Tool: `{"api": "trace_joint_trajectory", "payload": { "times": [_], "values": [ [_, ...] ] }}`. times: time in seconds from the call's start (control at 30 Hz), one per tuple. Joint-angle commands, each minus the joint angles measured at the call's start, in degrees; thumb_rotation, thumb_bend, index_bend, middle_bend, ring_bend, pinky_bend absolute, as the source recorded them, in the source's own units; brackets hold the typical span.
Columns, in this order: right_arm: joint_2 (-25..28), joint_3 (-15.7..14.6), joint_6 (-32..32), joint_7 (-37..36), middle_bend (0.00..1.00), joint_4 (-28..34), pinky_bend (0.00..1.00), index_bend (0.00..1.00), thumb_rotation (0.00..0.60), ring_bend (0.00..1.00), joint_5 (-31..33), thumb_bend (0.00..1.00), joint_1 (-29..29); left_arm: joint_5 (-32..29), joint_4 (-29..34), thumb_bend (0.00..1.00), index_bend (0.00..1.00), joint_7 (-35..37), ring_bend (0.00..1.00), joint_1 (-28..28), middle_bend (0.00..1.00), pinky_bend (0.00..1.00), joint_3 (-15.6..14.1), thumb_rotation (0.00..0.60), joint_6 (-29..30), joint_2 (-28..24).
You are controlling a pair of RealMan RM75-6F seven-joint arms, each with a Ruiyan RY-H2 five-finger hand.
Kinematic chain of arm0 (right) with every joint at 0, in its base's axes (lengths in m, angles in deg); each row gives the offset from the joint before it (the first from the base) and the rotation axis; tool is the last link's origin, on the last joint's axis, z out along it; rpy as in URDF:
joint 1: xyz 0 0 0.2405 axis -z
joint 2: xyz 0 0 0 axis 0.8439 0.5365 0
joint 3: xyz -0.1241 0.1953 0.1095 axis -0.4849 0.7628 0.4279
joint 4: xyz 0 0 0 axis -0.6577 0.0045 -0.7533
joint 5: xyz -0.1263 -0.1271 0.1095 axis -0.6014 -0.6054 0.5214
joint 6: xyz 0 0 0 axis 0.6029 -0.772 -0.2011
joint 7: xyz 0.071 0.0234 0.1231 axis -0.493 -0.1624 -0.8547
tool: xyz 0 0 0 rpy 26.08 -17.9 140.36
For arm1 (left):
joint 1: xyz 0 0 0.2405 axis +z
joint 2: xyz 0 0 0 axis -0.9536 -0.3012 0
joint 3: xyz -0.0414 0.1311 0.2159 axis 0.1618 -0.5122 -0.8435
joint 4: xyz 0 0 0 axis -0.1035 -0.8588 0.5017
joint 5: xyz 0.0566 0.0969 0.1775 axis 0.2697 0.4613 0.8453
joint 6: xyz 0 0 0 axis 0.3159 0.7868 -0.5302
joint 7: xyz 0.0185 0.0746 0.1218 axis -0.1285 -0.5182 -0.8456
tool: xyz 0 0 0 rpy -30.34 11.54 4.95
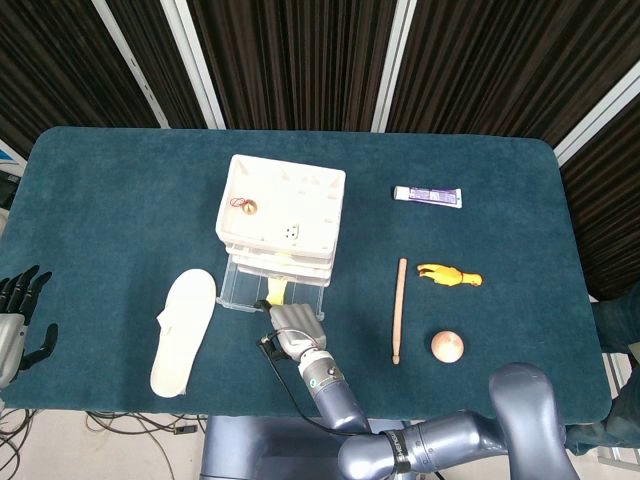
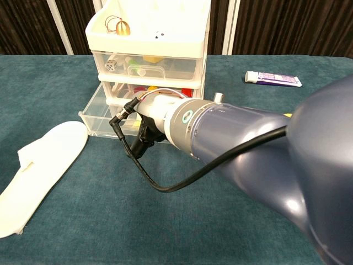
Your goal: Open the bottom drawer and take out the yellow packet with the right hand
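A white drawer unit [image 1: 282, 205] stands mid-table, and its clear bottom drawer [image 1: 240, 285] is pulled out toward me. Inside that drawer lies the yellow packet [image 1: 277, 291], partly covered by my right hand [image 1: 295, 325], which grips the drawer's front edge. In the chest view my right forearm [image 2: 220, 138] fills the middle and hides the hand's fingers; the open drawer [image 2: 96, 110] shows at its left. My left hand [image 1: 18, 320] hangs off the table's left edge, holding nothing, with its fingers apart.
A white insole [image 1: 183, 330] lies left of the drawer. On the right side are a wooden stick [image 1: 399, 310], a yellow rubber chicken [image 1: 450, 275], a small ball [image 1: 447, 346] and a tube [image 1: 427, 196].
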Motion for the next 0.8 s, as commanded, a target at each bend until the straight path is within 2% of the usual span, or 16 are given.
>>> {"api": "trace_joint_trajectory", "payload": {
  "times": [0.03,0.6,0.8],
  "values": [
    [0.07,-0.18,0.06,0.12,0.91,0.1,1.0,0.23,0.6,1.0,-0.09,0.52,-0.01,0.03,0.04,0.46,0.05,-0.01,0.0,0.0,0.0,0.0,-0.02,0.6,-0.01,0.01],
    [0.24,-1.09,0.78,0.48,0.91,1.21,1.0,0.23,0.6,1.0,-0.57,0.52,0.29,-0.07,0.01,0.46,0.05,-0.02,0.0,0.0,0.0,0.0,0.05,0.6,0.03,0.05],
    [0.22,-0.84,0.79,-0.24,0.91,1.59,1.0,0.14,0.6,1.0,-1.27,0.52,0.55,-0.08,0.01,0.46,0.05,-0.1,0.0,-0.03,0.0,0.0,0.07,0.6,0.01,0.07]
  ]
}}
